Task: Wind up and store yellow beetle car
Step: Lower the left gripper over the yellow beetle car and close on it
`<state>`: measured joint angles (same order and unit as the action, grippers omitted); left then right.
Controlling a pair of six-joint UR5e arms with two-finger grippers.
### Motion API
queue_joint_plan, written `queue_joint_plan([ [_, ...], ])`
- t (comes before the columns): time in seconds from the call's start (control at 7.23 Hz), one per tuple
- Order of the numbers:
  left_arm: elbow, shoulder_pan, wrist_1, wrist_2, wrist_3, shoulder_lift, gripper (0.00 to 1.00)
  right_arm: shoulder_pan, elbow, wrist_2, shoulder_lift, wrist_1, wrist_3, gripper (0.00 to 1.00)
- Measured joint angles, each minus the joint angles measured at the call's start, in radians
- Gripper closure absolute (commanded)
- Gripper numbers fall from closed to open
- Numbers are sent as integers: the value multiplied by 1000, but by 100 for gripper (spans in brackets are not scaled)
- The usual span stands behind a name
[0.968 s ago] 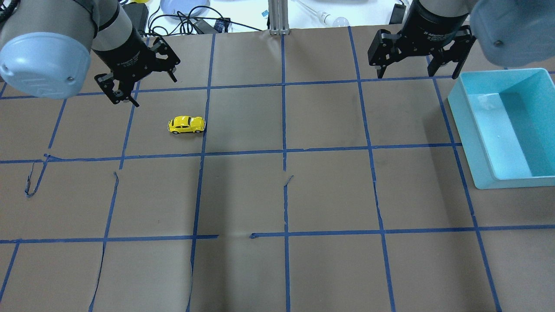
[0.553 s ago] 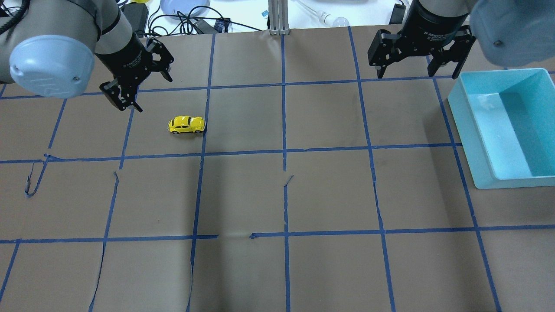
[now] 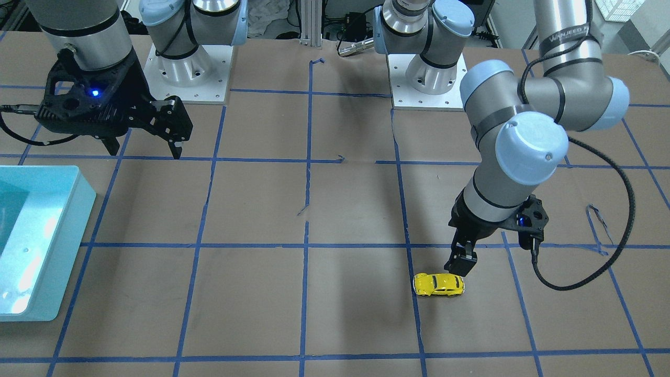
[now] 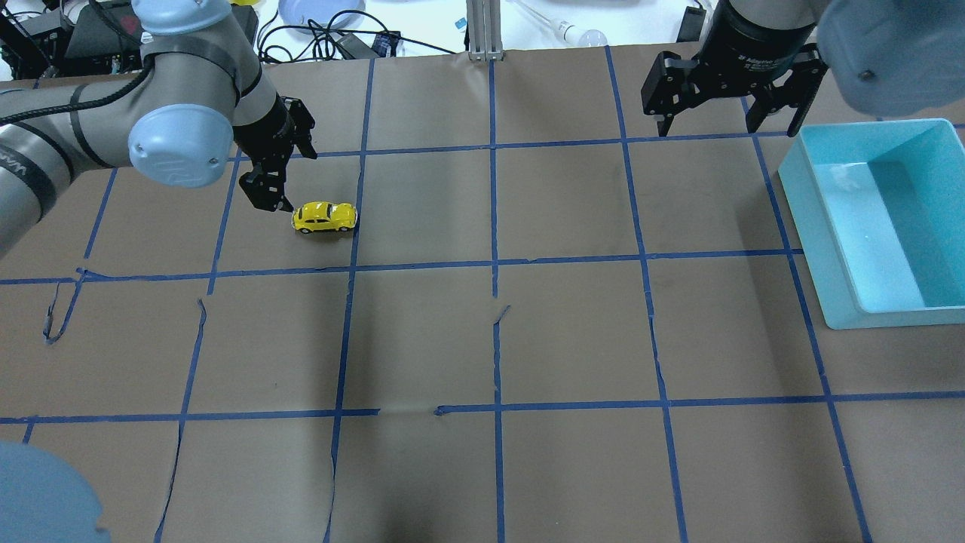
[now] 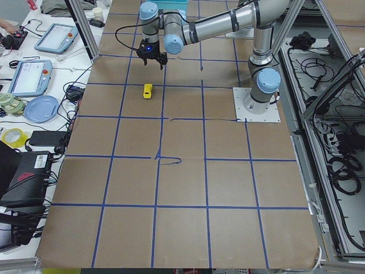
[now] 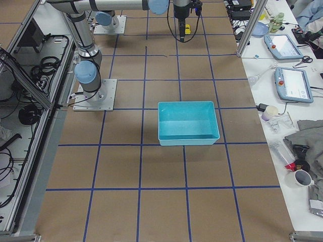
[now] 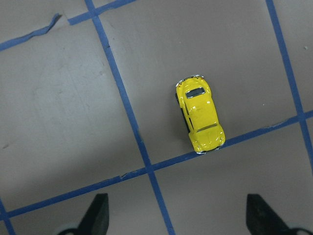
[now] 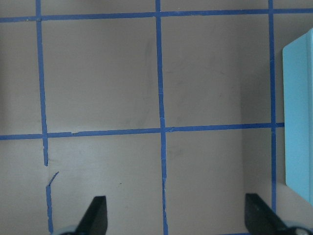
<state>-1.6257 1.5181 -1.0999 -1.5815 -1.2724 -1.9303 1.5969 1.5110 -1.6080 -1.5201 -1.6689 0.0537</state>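
The yellow beetle car (image 4: 325,217) stands on its wheels on the brown paper, left of the table's middle. It also shows in the front-facing view (image 3: 438,284) and the left wrist view (image 7: 199,115). My left gripper (image 4: 280,172) is open and empty, well above the car. In the wrist view the left gripper (image 7: 178,220) has its fingers spread wide, with the car ahead of them and not between them. My right gripper (image 4: 727,124) is open and empty, high at the far right. It hangs near the teal bin (image 4: 814,226), which looks empty.
Blue tape lines grid the paper, with torn ends (image 4: 56,313) at the left. An aluminium post (image 4: 482,30), cables and a plate lie beyond the far edge. The bin's wall also shows in the right wrist view (image 8: 301,112) and the front-facing view (image 3: 47,235).
My left arm has swung in and down toward the car and turned its wrist. The gripper has stayed open. The car and my right arm have not moved.
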Motion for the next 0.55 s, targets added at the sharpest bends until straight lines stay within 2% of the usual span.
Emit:
queue_joint_plan([
  [0.28, 6, -19, 83, 52, -47, -83, 0, 0, 0, -1, 0, 0, 0, 0],
  [0.55, 6, -40, 106, 70, -76, -130, 0, -1, 0, -1, 0, 0, -1, 0],
])
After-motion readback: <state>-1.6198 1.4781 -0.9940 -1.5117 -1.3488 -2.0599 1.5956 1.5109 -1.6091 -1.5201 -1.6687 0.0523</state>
